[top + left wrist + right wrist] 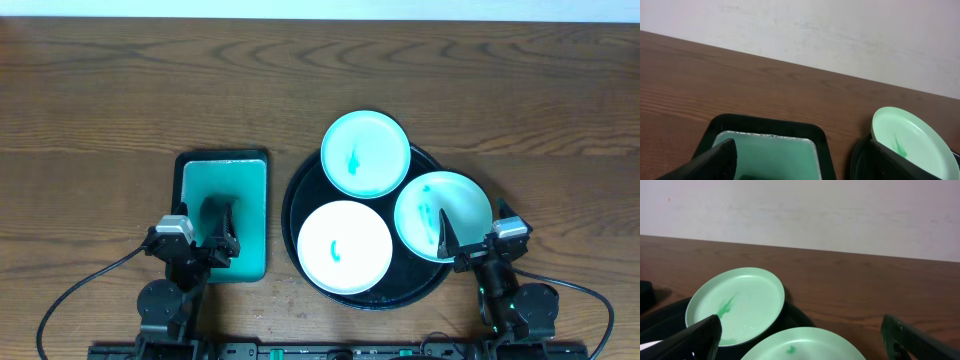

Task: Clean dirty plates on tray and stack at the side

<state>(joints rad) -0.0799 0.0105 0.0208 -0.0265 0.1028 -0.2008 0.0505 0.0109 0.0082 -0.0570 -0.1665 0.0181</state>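
Plates first: from overhead we see three on the black tray (291, 210) right of centre: top plate (365, 153), lower-left plate (344, 247) and right plate (442, 215), each smeared teal. Our left gripper (218, 222) hangs over the green tray (250, 200) at lower left; our right gripper (470, 228) sits at the right plate's lower edge.

Left wrist view: fingers (715, 160) spread wide, nothing between them, green tray below.

Right wrist view: fingers (695, 337) likewise parted and empty, two plates ahead at lower left.

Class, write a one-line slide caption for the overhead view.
Three teal-smeared plates on a round black tray; a green tray lies beside it on the wooden table.
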